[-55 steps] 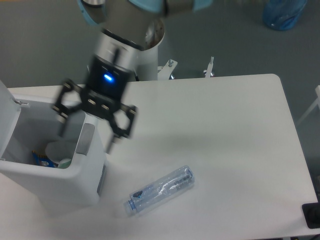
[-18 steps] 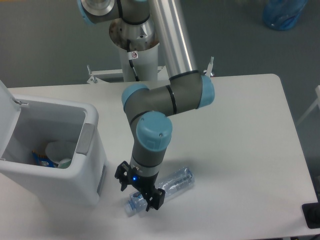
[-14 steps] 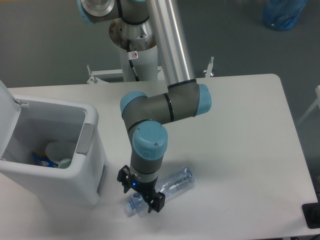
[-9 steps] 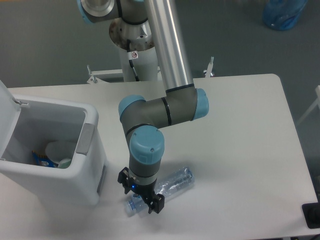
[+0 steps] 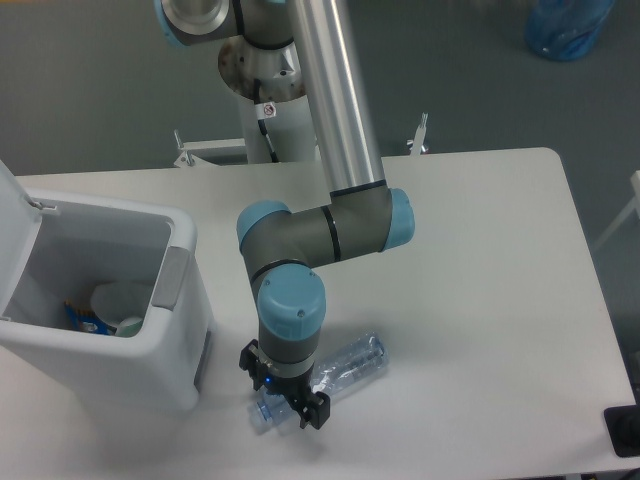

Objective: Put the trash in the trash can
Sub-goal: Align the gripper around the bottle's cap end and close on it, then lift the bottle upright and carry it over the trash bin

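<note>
Your gripper (image 5: 285, 400) sits low over the cap end of the bottle (image 5: 345, 365), which lies on its side on the table (image 5: 480, 270). The 2 fingers have not closed on it. The cup (image 5: 115, 305) rests inside the open trash can (image 5: 150, 345).

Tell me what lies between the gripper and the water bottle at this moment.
Nothing. In the fixed camera view the gripper is down over the cap end of the water bottle, its fingers straddling it. They do not press it yet.
</note>
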Robot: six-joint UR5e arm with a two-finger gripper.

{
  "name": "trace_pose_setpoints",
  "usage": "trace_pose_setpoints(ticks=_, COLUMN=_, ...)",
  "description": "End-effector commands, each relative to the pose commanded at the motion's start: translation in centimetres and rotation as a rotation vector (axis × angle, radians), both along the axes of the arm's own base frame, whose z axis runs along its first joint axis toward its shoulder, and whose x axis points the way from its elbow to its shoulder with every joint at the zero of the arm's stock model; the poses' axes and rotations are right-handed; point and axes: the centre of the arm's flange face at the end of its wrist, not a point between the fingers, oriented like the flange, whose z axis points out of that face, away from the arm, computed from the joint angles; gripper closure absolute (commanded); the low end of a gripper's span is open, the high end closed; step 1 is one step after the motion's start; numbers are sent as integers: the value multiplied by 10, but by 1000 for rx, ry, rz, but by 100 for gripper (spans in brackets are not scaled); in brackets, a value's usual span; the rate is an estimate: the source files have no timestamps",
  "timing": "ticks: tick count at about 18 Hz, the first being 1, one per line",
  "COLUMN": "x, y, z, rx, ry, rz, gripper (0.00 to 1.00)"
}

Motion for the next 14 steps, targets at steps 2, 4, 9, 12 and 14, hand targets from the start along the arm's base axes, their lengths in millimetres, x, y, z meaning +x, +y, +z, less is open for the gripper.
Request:
trace_pose_setpoints(ticks=2, x=0, y=6, z=-4, rx=-13, ry=16, rz=-3, gripper=0)
trace_pose_setpoints(ticks=4, x=1, y=12, z=-7, rx=-15, ry=17, rz=-2, gripper=9)
trace_pose_setpoints(ticks=9, x=2, y=13, z=-6, rx=-16, ry=18, rz=0, gripper=29)
trace_pose_setpoints(ticks=12, x=2, y=13, z=-5, rx=-13, ry=17, rz=11, gripper=36)
trace_pose_setpoints(ticks=14, x=2, y=13, z=-3, rx=-11, ry=17, rz=18, gripper=37)
